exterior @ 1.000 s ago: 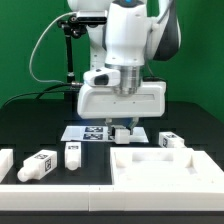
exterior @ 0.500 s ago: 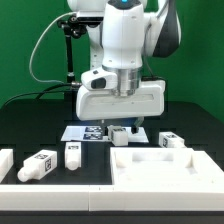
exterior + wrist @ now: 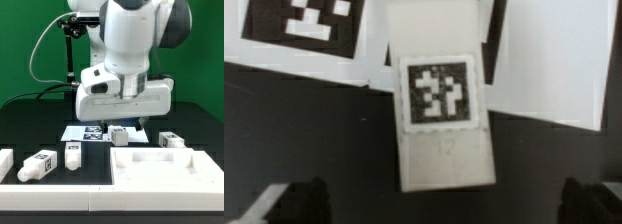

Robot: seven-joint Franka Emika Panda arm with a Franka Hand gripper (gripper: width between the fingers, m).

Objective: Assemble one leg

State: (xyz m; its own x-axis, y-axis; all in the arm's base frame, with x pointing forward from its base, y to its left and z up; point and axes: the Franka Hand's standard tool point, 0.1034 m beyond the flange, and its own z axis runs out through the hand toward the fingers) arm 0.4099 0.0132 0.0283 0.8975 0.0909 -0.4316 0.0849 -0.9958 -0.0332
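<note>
Since the earlier frame, the white robot arm has swung its upper links toward the exterior view's right and the hand has turned over the work. The leg beneath it has shifted little, if at all.

**Claw state.** The claw [image 3: 127,124] is wide. In the wrist view its two dark fingers [image 3: 295,205] stand well apart, one on each side of the part, touching nothing.

**Part location.** The small white stubby leg with a black-and-white square tag [image 3: 118,135] lies on the black counter [image 3: 45,125] near its centre. It is partly on top of the thin flat white marker board [image 3: 85,132].

**Orientation.** The leg [image 3: 441,110] lies on its side with the tag face up. Its long axis is horizontal and runs roughly square to the line joining the fingers, slightly skewed. One end lies on the marker board [image 3: 544,80]; the other points away from it.

**Progress.**
- The task appears to be at an early stage.
- The leg is not gripped or lifted.
- The large white tray-shaped panel [image 3: 160,150], at the front edge toward the exterior view's right corner, shows no leg fitted.
- The steps left appear to be closing on the leg, lifting it, carrying it to the panel and seating it.
</note>
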